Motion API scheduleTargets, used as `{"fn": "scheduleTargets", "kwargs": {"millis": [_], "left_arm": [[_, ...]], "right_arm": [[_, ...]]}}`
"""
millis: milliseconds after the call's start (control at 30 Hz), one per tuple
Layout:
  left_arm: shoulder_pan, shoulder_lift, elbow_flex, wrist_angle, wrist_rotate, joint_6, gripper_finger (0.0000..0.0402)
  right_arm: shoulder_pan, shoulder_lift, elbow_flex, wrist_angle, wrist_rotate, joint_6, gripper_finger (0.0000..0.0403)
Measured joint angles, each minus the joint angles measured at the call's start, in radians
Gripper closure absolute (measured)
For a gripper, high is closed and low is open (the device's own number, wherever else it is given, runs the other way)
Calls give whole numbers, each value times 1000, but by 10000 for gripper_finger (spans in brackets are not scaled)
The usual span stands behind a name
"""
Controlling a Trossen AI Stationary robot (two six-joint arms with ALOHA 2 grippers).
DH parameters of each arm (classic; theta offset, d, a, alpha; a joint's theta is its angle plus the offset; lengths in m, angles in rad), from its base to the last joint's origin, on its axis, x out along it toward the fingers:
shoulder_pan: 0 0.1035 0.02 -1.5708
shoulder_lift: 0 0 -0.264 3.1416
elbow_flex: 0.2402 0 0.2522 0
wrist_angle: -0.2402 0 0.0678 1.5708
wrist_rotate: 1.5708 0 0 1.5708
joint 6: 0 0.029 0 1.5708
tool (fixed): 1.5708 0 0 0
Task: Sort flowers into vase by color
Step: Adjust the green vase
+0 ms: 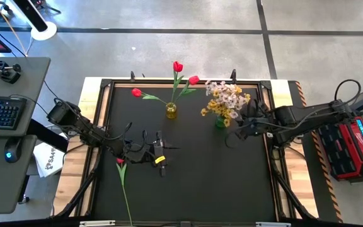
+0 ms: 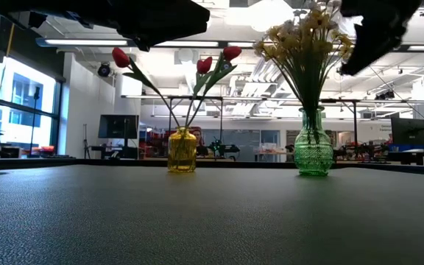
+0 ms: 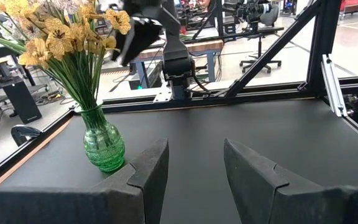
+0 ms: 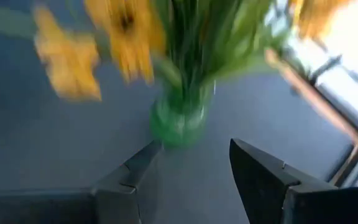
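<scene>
Red tulips [image 1: 178, 67] are standing in the yellow vase [image 1: 171, 111] from above, another tulip [image 1: 120, 162] lying beside the spread, empty left gripper [image 1: 160, 153]. Level, yellow-white sprays [image 2: 305, 33] are filling the green vase [image 2: 313, 143]. Right gripper [image 4: 191, 163] is hovering spread, empty, near it.

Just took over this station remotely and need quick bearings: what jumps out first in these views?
Two vases stand near the table's far edge: a yellow vase holding three red tulips and, to its right, a green vase crammed with yellow and white blossom sprays. One more red tulip lies flat on the mat at the near left, just beside the open left gripper. The right gripper, also open and empty, hangs right by the green vase.
</scene>
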Motion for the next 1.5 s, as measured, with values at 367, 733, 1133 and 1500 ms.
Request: {"fn": "scheduleTargets", "kwargs": {"millis": [367, 733, 1133, 1500], "left_arm": [[0, 0, 0, -1, 0, 0, 257], [0, 0, 0, -7, -1, 0, 257], [0, 0, 0, -7, -1, -23, 257], [0, 0, 0, -8, 0, -23, 257]], "right_arm": [[0, 0, -183, 20, -67, 73, 198], [-21, 0, -487, 605, 76, -26, 108], [-35, 2, -516, 853, 235, -77, 107], [-73, 4, -516, 852, 202, -92, 107]]}}
